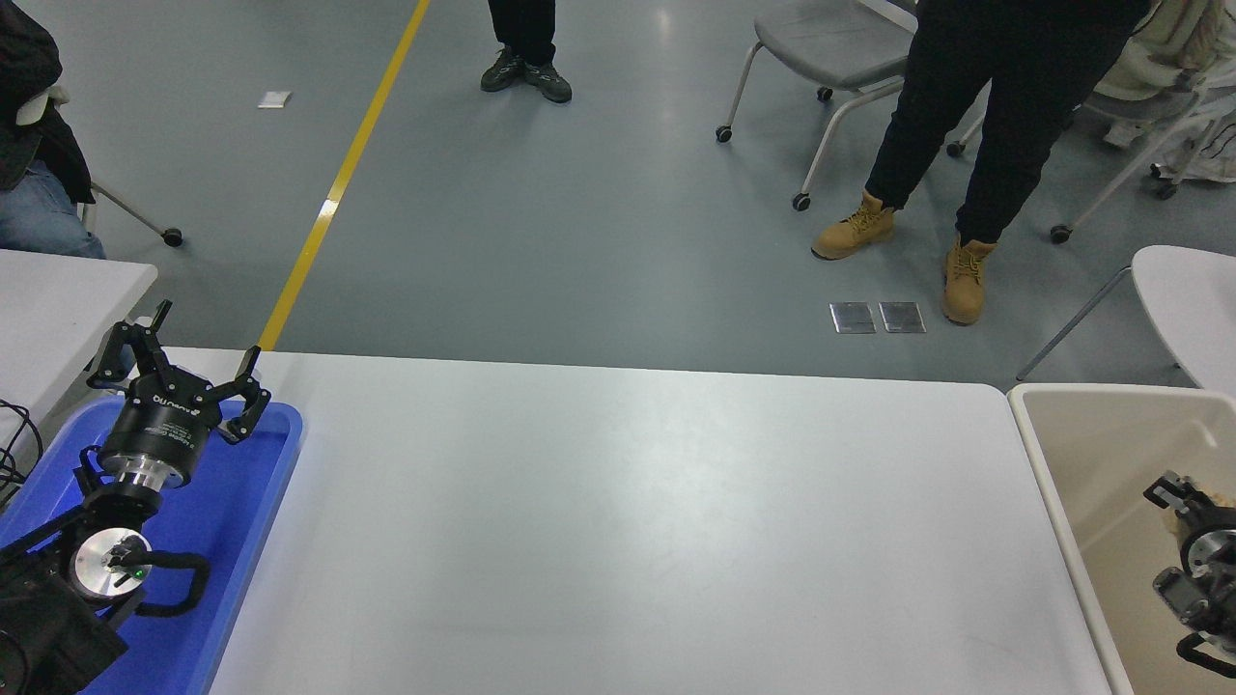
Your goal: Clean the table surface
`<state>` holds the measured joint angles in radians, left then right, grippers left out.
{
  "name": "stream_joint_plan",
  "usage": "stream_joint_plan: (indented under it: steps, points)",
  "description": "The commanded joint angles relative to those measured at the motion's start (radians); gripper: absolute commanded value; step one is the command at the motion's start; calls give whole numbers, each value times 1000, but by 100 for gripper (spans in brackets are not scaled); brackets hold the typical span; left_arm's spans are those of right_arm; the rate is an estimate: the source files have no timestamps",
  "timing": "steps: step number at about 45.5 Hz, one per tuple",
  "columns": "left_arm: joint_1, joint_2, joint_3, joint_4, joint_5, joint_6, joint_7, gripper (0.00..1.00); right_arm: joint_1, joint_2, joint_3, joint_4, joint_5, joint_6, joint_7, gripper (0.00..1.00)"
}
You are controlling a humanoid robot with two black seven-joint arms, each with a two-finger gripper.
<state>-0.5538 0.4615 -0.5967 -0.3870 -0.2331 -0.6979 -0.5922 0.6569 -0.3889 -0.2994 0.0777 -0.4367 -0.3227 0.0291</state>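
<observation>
Wide white-grey matte table surface point(637, 521) fills the middle of the view with nothing lying on it; right black gripper point(1173, 492) hangs over the beige plastic bin point(1053, 502) at the table's right end, something pale just beside it, grip state cannot be told. Judgement: any drop should happen well inside the bin wall. Left black gripper point(183, 372) parked, fingers spread and empty, over the blue plastic tray point(251, 502); a person's tan boots point(855, 227) stand well beyond the far edge, nothing obstructs

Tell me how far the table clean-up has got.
Nothing lies on the table surface, so clearing looks done. The right gripper is over the beige bin; its load, if any, can't be made out. The left gripper sits open above the blue tray.
</observation>
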Motion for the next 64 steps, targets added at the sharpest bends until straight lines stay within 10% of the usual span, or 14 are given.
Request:
stream_joint_plan:
  steps: [1, 29, 64]
  points:
    - [0, 0, 0, -1, 0, 0, -1, 100, 12, -54, 135, 22, 3, 1, 6, 100]
    - [0, -1, 0, -1, 0, 0, -1, 100, 3, -420, 772, 751, 179, -2, 5, 100]
    - [0, -1, 0, -1, 0, -2, 0, 100, -62, 57, 1171, 814, 228, -2, 14, 100]
